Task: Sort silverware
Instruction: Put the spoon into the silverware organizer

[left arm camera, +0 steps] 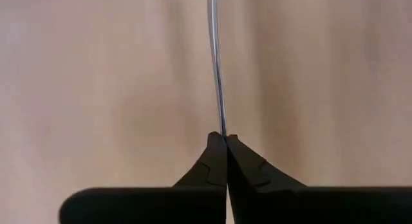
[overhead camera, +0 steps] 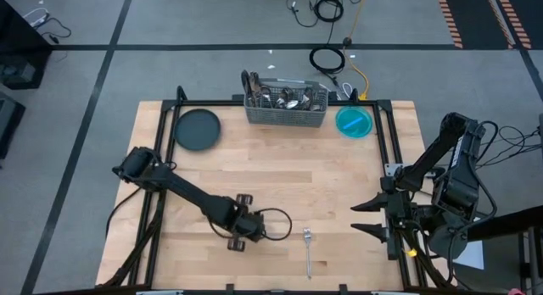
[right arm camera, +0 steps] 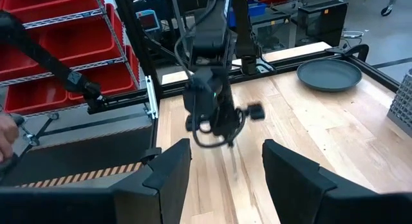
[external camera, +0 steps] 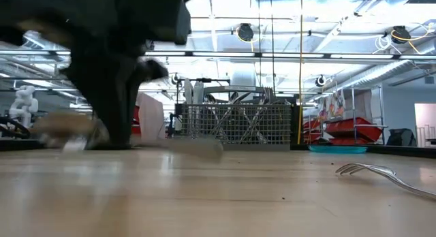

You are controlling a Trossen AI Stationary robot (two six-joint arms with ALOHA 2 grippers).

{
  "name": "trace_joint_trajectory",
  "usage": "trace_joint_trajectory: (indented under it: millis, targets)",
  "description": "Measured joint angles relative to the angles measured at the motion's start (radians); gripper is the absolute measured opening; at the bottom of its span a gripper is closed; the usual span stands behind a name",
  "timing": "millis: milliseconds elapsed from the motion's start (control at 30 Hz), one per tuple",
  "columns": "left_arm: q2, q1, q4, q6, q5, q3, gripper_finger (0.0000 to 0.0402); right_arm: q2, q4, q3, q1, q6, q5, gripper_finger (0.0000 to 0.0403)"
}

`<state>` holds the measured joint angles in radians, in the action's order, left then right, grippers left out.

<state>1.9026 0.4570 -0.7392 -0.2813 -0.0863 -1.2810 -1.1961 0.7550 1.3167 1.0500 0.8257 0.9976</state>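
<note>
1. My left gripper is down on the wooden surface, near its front edge, left of centre.
2. In the left wrist view its fingers are pressed fully together, with a thin silver-coloured strip pinched edge-on between the tips. I can't tell which kind of piece it is.
3. A fork lies flat on the surface just to the right of that gripper, apart from it, tines pointing toward the far side.
4. The rest of the silverware stands in the grey mesh caddy at the far edge, between the dark plate and a blue dish.
5. My right gripper hangs at the right edge of the surface, fingers partly spread, nothing in them.
</note>
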Motion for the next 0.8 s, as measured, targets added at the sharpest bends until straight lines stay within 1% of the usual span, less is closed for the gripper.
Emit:
trace_joint_trajectory:
  millis: [100,167,267,367,433,500,567,667,800]
  targets:
    - [-0.022,-0.011,-0.138,0.030,-0.058,-0.032,0.0002,0.000,0.006,0.000,-0.001,-0.002,0.002,0.0180]
    - [-0.033,-0.024,-0.189,0.035,-0.083,-0.049,0.0002,0.000,0.006,0.000,-0.001,-0.004,0.002,0.0180]
    - [-0.051,-0.049,-0.236,0.049,-0.105,-0.065,0.0002,0.000,0.006,0.000,-0.001,-0.005,0.008,0.0180]
    - [-0.051,-0.068,-0.263,0.060,-0.106,-0.073,0.0002,-0.002,0.012,0.000,-0.003,-0.009,0.074,0.0180]
    - [-0.055,-0.082,-0.269,0.062,-0.098,-0.093,0.0002,-0.010,0.050,0.000,-0.015,0.005,0.111,0.0180]
    - [-0.056,-0.099,-0.298,0.086,-0.098,-0.122,0.0001,-0.028,0.117,0.000,-0.037,0.051,0.116,0.0180]
    - [-0.056,-0.116,-0.331,0.111,-0.099,-0.157,0.0001,-0.048,0.192,0.000,-0.065,0.109,0.085,0.0180]
    - [-0.056,-0.141,-0.393,0.134,-0.098,-0.227,0.0001,-0.077,0.269,0.000,-0.091,0.173,0.010,0.0180]
    - [-0.056,-0.165,-0.488,0.197,-0.103,-0.348,0.0001,-0.111,0.354,0.000,-0.104,0.250,-0.012,0.0180]
